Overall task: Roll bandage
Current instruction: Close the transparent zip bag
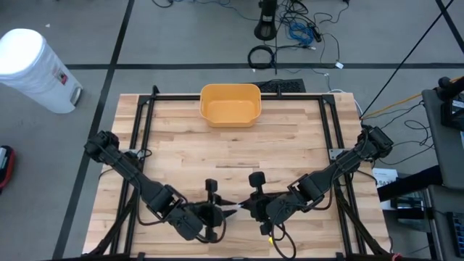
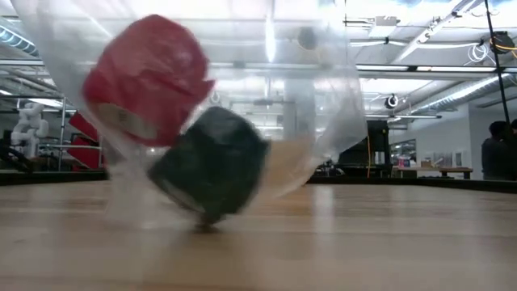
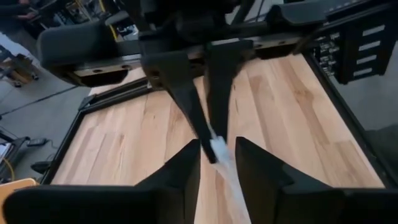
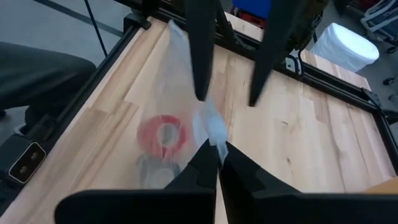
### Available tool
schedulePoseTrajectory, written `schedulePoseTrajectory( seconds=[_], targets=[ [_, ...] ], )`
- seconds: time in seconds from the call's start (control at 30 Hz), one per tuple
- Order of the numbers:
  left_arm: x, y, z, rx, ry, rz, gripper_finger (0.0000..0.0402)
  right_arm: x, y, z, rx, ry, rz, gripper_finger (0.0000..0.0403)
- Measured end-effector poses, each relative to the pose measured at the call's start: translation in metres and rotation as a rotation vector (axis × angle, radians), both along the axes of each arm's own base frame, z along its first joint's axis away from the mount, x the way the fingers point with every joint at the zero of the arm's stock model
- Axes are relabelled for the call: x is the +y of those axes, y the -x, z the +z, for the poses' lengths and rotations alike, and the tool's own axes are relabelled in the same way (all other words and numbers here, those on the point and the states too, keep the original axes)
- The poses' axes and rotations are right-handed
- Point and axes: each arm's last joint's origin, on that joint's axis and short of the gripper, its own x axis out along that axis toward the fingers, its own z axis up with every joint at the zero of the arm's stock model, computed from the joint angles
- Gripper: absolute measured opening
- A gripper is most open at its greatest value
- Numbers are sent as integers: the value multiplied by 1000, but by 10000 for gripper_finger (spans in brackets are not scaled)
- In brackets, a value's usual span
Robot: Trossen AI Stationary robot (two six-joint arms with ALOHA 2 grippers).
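Pinching the bag (image 4: 186, 93) in our shut right hand (image 4: 217, 155), we hold it up. Our left hand (image 3: 214, 158), parted around the film, should close higher, keeping the rolls (image 2: 145, 81) inside.

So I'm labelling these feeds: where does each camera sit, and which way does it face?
High: overhead, straight down on table, both arms, yellow tub.
Low: table height, level across; clear bag with red roll and dark roll.
Left wrist: past left gripper, open, at right gripper's fingers.
Right wrist: past right gripper, shut on the bag.
Low and right wrist views share the bag's rolls.
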Motion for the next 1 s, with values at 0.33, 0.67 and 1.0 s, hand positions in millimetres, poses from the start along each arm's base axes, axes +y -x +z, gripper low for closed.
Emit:
schedulePoseTrajectory(
  seconds=[0.33,0.67,1.0],
  targets=[
    [8,-13,-9,15,-4,31,112,0,0,-2,11,6,0,0],
    [3,-10,-10,20,-9,14,112,0,0,-1,6,-4,-4,0],
    [0,-9,-11,35,9,-25,112,0,0,0,-1,-7,-7,0]
  ],
)
